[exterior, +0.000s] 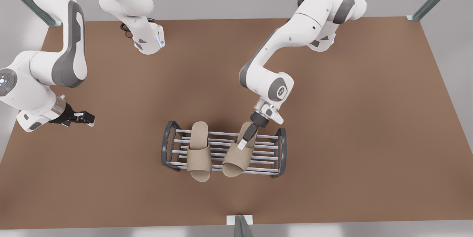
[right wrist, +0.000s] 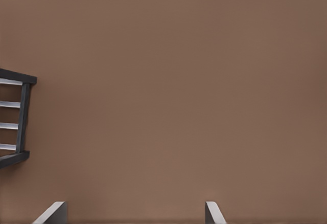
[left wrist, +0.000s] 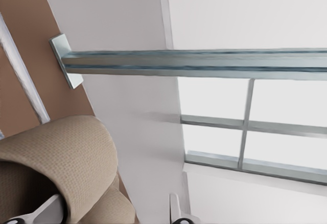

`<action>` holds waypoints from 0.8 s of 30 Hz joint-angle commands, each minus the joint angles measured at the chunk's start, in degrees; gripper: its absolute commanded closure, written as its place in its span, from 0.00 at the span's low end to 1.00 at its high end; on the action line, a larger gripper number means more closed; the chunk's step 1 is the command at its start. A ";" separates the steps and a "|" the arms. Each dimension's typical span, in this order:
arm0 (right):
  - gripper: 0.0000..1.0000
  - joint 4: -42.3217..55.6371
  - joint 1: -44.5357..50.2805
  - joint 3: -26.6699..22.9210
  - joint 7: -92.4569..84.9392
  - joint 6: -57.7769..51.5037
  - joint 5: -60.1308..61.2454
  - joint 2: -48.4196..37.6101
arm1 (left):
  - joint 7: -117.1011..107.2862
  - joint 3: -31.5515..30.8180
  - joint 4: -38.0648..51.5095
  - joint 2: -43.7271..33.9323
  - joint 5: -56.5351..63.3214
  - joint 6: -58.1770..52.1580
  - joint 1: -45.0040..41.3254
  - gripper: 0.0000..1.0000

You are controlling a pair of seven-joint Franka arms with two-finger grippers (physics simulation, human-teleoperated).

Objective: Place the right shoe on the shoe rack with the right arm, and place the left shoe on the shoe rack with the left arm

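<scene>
The left gripper [exterior: 248, 135] was at the low two-tier shoe rack of silver bars and dark grey end frames [exterior: 279, 152], its black fingers around the strap of the left shoe, a beige fabric open-toe slipper with a broad strap [exterior: 236, 157]. In the left wrist view that slipper's strap [left wrist: 61, 157] sat right against one fingertip [left wrist: 48, 208], the other fingertip standing apart on the far side. The slipper lay slightly askew on the top bars, its toe pointing away from the gripper and past the rack's front bar. The right shoe, the matching beige slipper [exterior: 198, 152], rested on the rack just beside it, apart from the right gripper [exterior: 83, 117], which waited well off to the side above the brown tabletop [exterior: 351, 137] with its fingers spread and empty.

By my reading, the step in hand was the last placement. The next move called for letting go of the slipper and lifting straight clear, without dragging it.
</scene>
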 commanded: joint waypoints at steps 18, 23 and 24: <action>0.00 0.26 -0.04 0.04 0.03 0.21 0.02 1.12 | -0.11 -0.40 -3.19 -1.39 -50.12 -0.04 0.53 0.00; 0.00 0.26 -0.04 -0.05 -0.06 0.21 0.02 1.21 | -0.11 -0.40 -8.37 -6.05 -50.12 1.44 1.05 0.00; 0.00 0.26 -0.04 -0.05 -0.06 0.21 0.02 1.12 | -0.11 -0.22 -8.99 -8.68 -50.03 5.13 1.84 0.00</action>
